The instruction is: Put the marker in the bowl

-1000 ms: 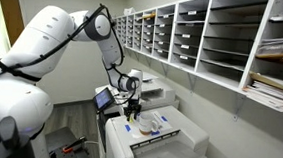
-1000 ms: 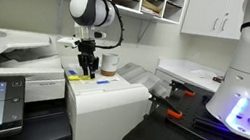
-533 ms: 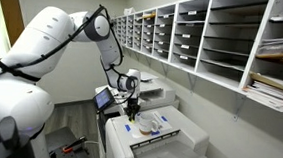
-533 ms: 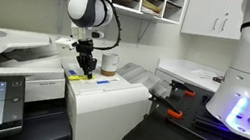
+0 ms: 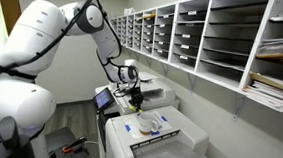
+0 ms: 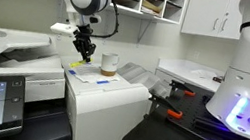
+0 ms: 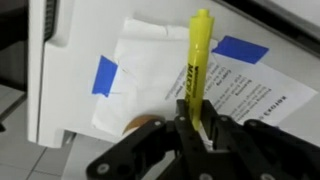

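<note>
In the wrist view a slim yellow marker (image 7: 197,60) stands out from between my gripper's (image 7: 195,118) black fingers (image 7: 213,128), which are shut on its lower end. It hangs above a white paper sheet (image 7: 150,75). The bowl shows in the wrist view only as a brownish round edge (image 7: 139,125) beside the left finger. In both exterior views the gripper (image 5: 132,94) (image 6: 85,54) is raised over the white printer top, with the bowl (image 5: 151,122) (image 6: 109,64) a short way off to the side. At that distance the marker is small but can be made out.
Paper sheets held down with blue tape (image 7: 105,73) lie on the printer top (image 7: 48,80), whose edge drops off at the left of the wrist view. Wall shelves with paper trays (image 5: 215,34) run behind. A second printer (image 6: 1,51) and a dark bench (image 6: 208,124) flank the spot.
The jaws have shut on the marker, and the gripper has risen from the printer top with it, moving a little away from the bowl.
</note>
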Motion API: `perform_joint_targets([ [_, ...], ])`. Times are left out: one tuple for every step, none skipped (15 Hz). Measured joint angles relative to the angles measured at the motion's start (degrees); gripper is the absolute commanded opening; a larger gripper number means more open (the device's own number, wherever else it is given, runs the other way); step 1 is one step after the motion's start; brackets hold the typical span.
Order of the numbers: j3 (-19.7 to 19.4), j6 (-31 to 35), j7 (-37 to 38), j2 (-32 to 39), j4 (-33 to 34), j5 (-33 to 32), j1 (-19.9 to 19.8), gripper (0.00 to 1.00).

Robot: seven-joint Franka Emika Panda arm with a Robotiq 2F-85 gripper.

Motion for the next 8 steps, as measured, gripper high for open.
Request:
perform_joint_targets([
  [-1.23, -1.87, 1.93, -1.57, -0.04, -4.25, 1.36, 0.05],
  [-2.20, -4.73, 3.99, -3.17, -0.02, -8.70, 2.59, 0.05],
  [-2.50, -8.03, 5.93, -4.62, 0.00, -12.86, 3.26, 0.05],
  [-2.44, -11.51, 7.88, -5.86, 0.01, -16.88, 3.60, 0.05],
  [-2.09, -14.97, 9.54, -6.80, 0.00, -20.52, 3.69, 0.05],
  [-1.49, -18.59, 11.15, -7.51, 0.00, -24.02, 3.63, 0.05],
  [-0.72, -22.16, 12.57, -7.92, 0.00, -27.21, 3.52, 0.05],
  [0.34, -25.83, 13.85, -8.12, 0.02, -30.06, 3.23, 0.05],
])
